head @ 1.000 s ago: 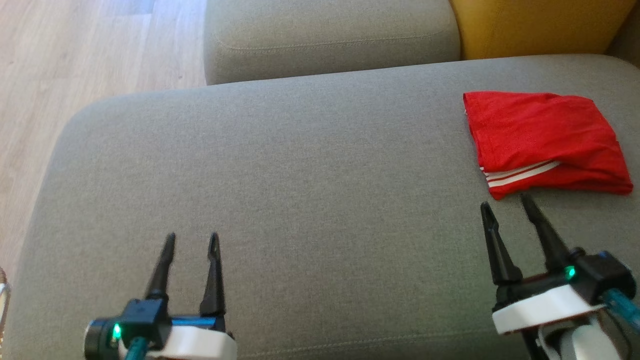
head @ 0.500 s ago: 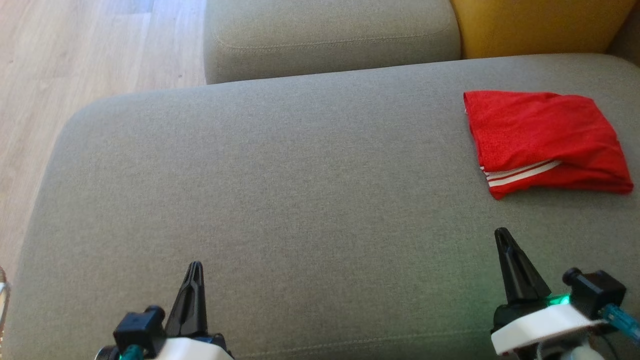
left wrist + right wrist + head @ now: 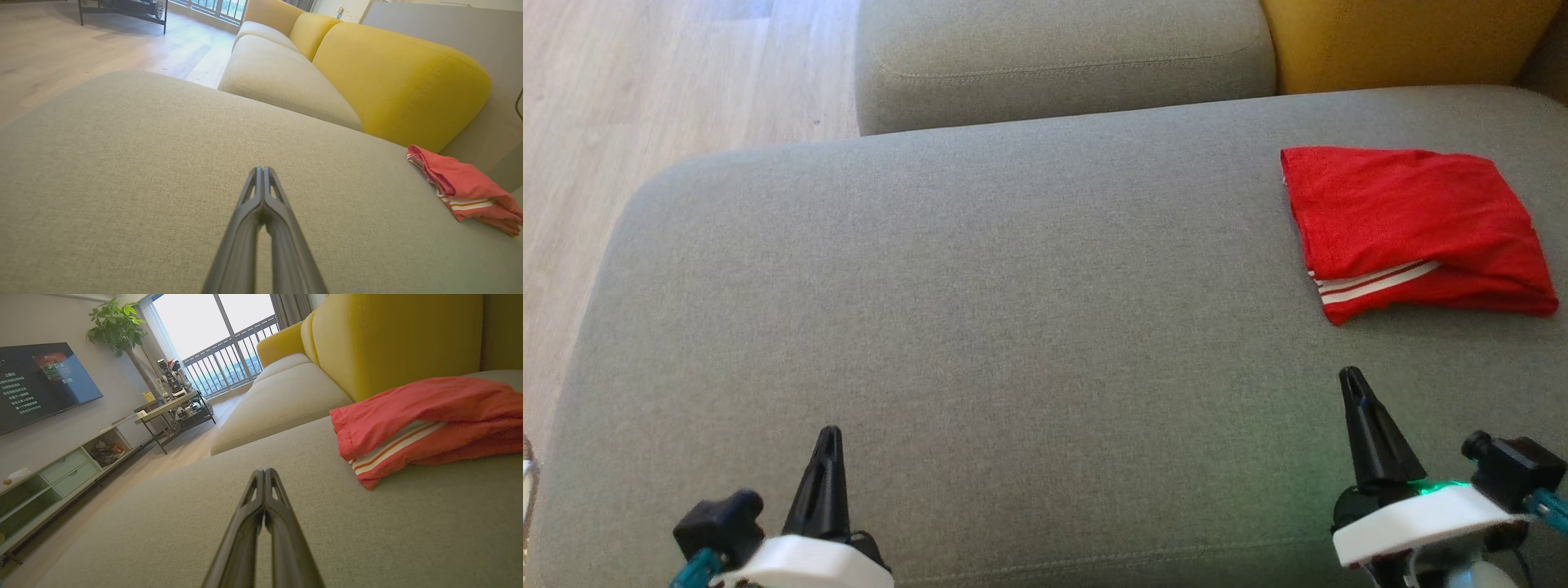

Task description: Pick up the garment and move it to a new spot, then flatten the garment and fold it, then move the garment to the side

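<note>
The garment point(image 3: 1413, 229) is red with white stripes and lies folded at the far right of the grey sofa seat point(image 3: 1013, 327); it also shows as the garment point(image 3: 470, 192) and the garment point(image 3: 425, 420) in the wrist views. My left gripper point(image 3: 827, 437) is shut and empty at the lower left, far from the cloth. My right gripper point(image 3: 1352, 380) is shut and empty at the lower right, a short way in front of the garment's striped edge. Both pairs of fingertips meet, as seen at the left gripper point(image 3: 261, 169) and the right gripper point(image 3: 263, 471).
A second grey seat cushion point(image 3: 1062, 57) and a yellow backrest point(image 3: 1405, 41) stand behind the seat. Wooden floor point(image 3: 645, 90) lies beyond the seat's left edge. A TV point(image 3: 41, 384), low cabinet point(image 3: 61, 473) and side table point(image 3: 171, 408) stand across the room.
Both grippers went from open to shut and drew back toward me, the right one away from the garment's near edge. The garment has not moved.
</note>
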Controlling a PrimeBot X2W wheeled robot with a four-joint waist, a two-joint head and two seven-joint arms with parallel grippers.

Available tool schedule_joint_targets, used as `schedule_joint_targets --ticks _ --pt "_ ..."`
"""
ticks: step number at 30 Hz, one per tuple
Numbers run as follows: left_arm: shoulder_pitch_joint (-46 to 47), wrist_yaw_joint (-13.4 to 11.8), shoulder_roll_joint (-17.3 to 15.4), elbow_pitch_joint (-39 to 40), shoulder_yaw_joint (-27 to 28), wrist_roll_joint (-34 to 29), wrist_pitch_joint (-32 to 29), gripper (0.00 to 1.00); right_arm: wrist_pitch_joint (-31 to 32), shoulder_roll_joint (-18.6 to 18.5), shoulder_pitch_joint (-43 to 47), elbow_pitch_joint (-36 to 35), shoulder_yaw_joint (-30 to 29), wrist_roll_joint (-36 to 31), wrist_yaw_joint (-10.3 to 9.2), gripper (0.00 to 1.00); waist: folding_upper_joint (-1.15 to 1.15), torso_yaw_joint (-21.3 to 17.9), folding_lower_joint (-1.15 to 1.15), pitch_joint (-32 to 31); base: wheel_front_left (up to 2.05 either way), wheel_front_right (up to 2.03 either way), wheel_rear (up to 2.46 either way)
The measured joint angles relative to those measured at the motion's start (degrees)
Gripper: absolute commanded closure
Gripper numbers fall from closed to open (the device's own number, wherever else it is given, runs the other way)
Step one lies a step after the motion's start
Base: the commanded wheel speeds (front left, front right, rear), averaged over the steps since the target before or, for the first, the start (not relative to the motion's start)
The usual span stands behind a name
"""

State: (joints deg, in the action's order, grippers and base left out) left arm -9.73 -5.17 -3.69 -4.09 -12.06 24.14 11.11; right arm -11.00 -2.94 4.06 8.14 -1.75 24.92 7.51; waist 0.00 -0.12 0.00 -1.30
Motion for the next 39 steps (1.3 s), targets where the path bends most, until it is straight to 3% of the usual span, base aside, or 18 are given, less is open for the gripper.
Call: schedule_joint_targets --ticks 39 --pt "4.76 4.75 -0.23 -4.27 4.75 27.57 -5.57 1.00 5.75 -0.27 -2.52 2.96 -1.13 26.93 0.00 1.00 0.00 0.05 0.00 0.58 0.00 0.00 0.00"
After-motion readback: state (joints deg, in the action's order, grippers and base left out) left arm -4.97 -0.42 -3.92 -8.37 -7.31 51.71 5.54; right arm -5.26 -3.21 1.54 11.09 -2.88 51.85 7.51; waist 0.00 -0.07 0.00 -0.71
